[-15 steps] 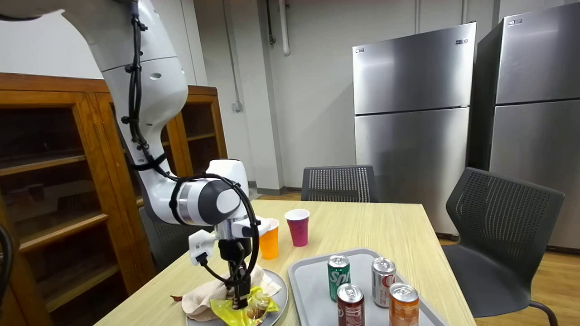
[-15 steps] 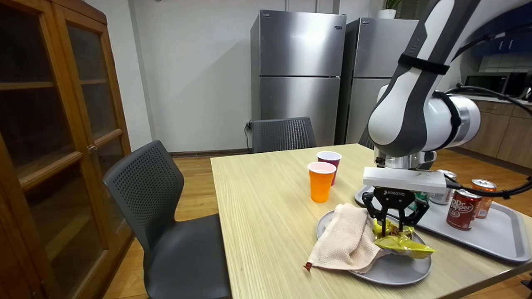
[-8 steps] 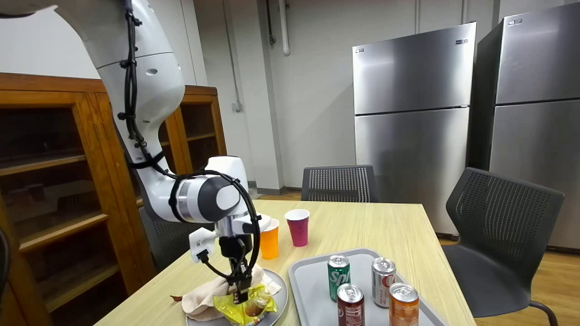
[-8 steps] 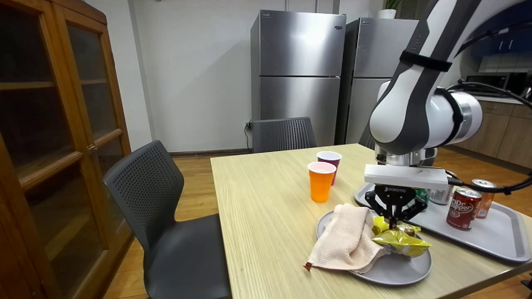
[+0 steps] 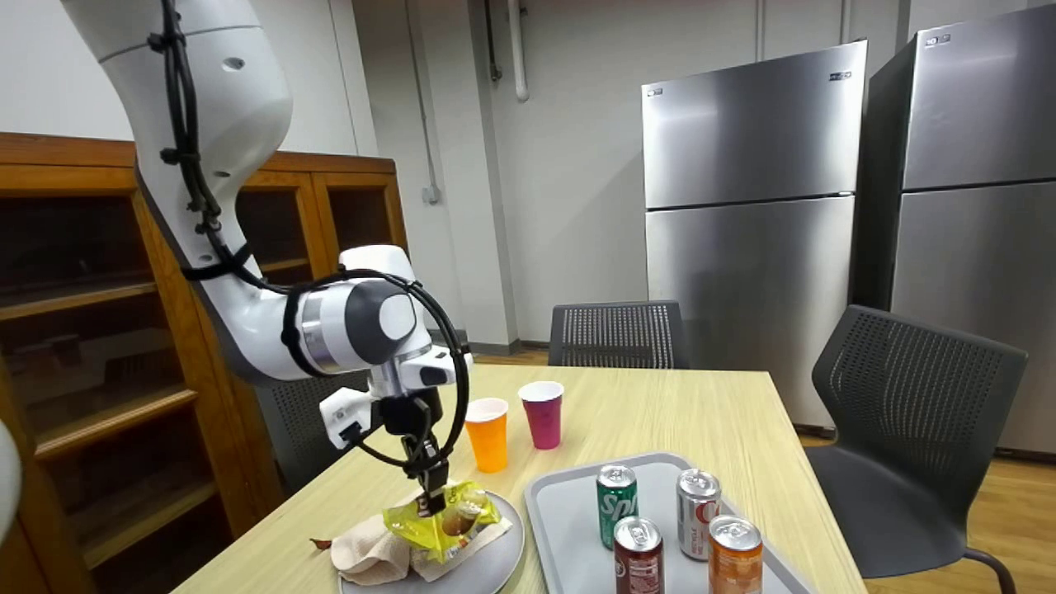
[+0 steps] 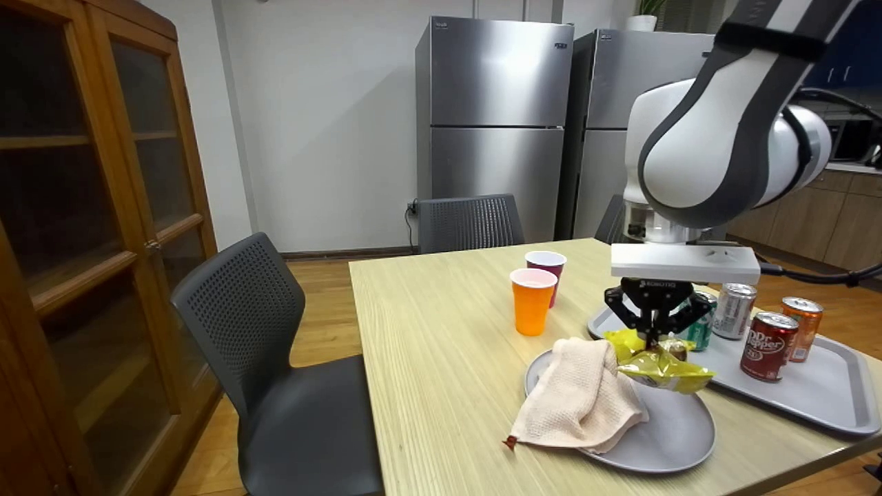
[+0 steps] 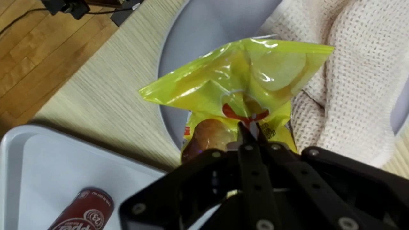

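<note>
My gripper (image 5: 431, 502) is shut on a yellow snack bag (image 5: 458, 536) with a potato picture. In an exterior view, the gripper (image 6: 651, 341) points down and the bag (image 6: 665, 370) hangs just above the grey plate (image 6: 679, 444). In the wrist view, the fingertips (image 7: 250, 129) pinch the middle of the bag (image 7: 236, 76), and its top seal spreads beyond them. A pale pink waffle cloth (image 6: 575, 399) lies folded on the plate, partly over its rim, beside the bag. It also shows in the wrist view (image 7: 361, 86).
A grey tray (image 5: 561, 511) beside the plate holds a green Sprite can (image 5: 617, 505), a silver can (image 5: 698, 516), a Dr Pepper can (image 6: 768, 348) and an orange can (image 5: 736, 561). Orange (image 6: 532, 303) and magenta (image 5: 543, 417) cups stand behind the plate. Chairs surround the table.
The gripper's fingers were apart over the bag, then closed on it. The gripper has risen, lifting the bag off the plate. More of the plate and cloth now shows.
</note>
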`<state>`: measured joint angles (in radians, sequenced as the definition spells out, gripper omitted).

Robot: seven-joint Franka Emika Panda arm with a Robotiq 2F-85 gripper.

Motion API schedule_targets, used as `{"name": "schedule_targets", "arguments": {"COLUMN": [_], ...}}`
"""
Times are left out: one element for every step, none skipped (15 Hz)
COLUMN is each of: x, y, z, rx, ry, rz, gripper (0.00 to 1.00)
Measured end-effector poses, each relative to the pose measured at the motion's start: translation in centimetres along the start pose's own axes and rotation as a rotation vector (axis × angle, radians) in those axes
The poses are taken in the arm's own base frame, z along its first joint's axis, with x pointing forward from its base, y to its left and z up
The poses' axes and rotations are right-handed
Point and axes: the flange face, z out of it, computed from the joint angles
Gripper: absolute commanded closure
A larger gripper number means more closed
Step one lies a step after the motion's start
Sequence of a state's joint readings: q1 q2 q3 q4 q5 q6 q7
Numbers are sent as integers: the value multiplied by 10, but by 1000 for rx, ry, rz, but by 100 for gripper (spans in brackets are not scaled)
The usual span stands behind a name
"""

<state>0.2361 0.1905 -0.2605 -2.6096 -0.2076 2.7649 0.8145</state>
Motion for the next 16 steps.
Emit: {"name": "schedule_targets", "arguments": {"x": [-2, -4, -7, -11, -16, -22, -30, -40, -49, -59, -67, -75, -81, -87, -91, -95], "y": [-2, -5, -9, -14, -21, -29, -39, -49, -60, -70, -81, -91, -101, -111, -121, -132], "z": [-10, -20, -30, -40, -51, -62, -72, -81, -89, -95, -101, -106, -111, -115, -119, -122], "rx": [4, 7, 12, 17, 25, 33, 43, 51, 57, 61, 66, 70, 72, 75, 75, 72], "ry": [22, 44, 65, 85, 104, 119, 130, 140, 149, 157, 164, 171, 177, 183, 188, 192], "rz": [-11, -21, -31, -41, -52, -64, -76, -92, -109, -124, -141, -155, -166, -176, -186, -195], "gripper": [100, 100, 100, 100, 100, 100, 100, 100, 100, 100, 100, 100, 100, 100, 100, 100]}}
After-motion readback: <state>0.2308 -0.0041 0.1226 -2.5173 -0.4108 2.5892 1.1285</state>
